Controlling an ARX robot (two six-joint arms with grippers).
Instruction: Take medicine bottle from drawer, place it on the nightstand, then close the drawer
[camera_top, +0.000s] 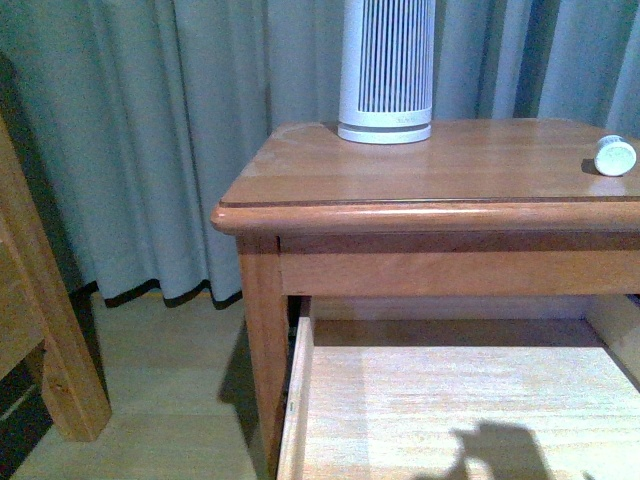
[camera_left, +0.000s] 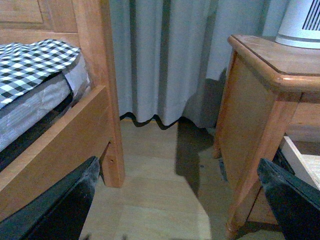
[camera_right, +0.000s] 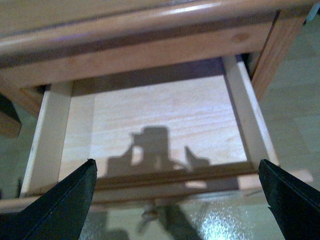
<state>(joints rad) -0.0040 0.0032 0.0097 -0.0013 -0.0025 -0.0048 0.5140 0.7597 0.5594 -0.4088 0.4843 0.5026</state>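
Dark fingers (camera_right: 55, 207) of the right hand (camera_right: 175, 200) frame the right wrist view, spread wide with nothing between them: released. Just beyond them the drawer (camera_right: 240, 115) stands pulled out, its pale floor bare except for the hand's own shadow. Bottle is out, then.

Medicine bottle (camera_top: 614, 155) lies on its side on the nightstand (camera_top: 420, 215) top, near the right rear corner, well above and beyond the right hand. Judged set there on purpose, clear of the front edge so a push on the drawer won't roll it off.

Right hand hangs centred over the drawer's front rail, knob seemingly just under it. Likely lined up for the closing push, the only step left.

Left hand (camera_left: 175, 200) also released, fingers apart, empty. It points at the floor between the bed frame (camera_left: 95, 100) and the nightstand's side, parked out of the way.

White slatted device (camera_top: 386, 70) stands at the rear of the top, well apart from the bottle.
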